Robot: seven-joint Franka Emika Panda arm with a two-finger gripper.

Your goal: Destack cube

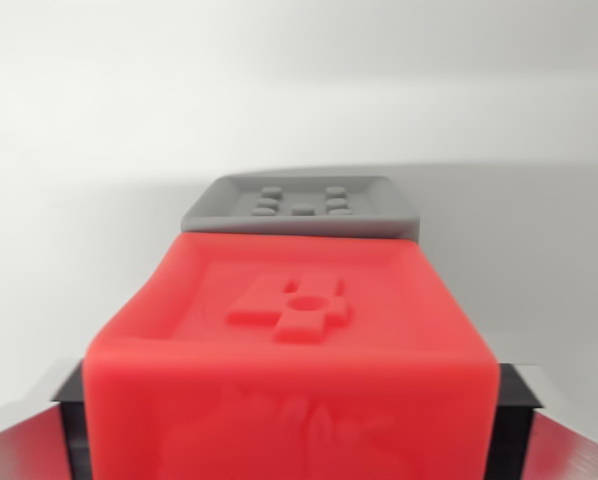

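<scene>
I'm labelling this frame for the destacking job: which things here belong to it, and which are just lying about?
Part of the job:
- red cube, between the gripper fingers
- grey cube, just behind the red one

Lying about:
- nothing else visible; only the plain white surface

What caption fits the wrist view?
Red cube between the tool fingers, grey cube behind it on the white surface.

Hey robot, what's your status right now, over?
Pincer shut on red cube, one finger at each side. Grey cube sits just behind it. White surface beyond, nothing else in the way. Over.
</scene>
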